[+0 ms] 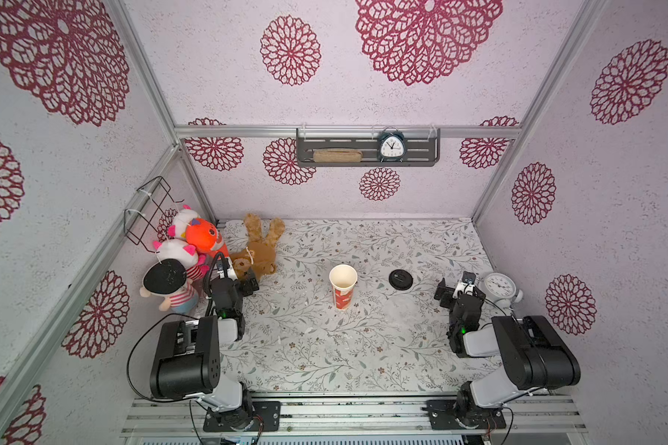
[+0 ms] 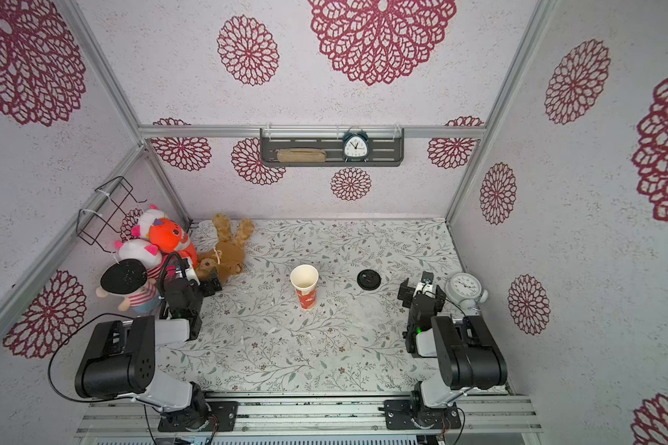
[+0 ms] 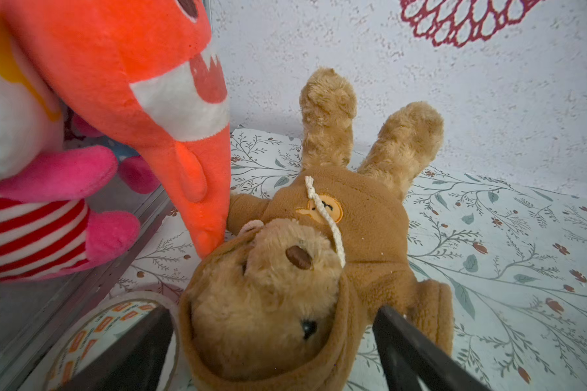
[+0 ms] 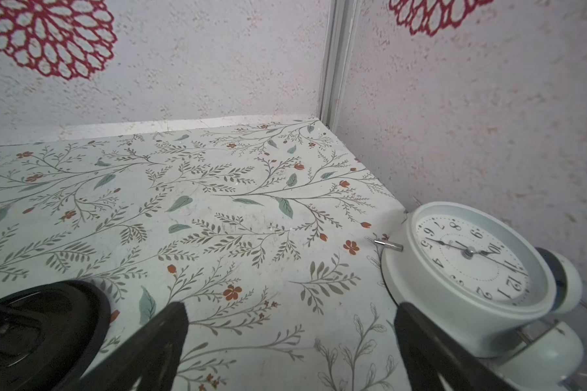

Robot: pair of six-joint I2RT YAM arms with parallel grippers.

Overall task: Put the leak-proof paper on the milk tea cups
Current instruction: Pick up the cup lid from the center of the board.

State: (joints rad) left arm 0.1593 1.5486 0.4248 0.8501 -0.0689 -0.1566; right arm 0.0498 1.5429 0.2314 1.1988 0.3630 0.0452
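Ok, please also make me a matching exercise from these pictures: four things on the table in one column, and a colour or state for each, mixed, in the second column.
Column one
1. paper cup
2. round lid
3. alarm clock on the table
4. teddy bear

Column two
A. brown, lying on its back
B. white, beside the right wall
C. upright, open at the top
D. black, lying flat

Pairs: 1-C, 2-D, 3-B, 4-A

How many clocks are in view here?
2. A dark alarm clock stands on the wall shelf; a white alarm clock rests at the table's right edge. None seems hidden.
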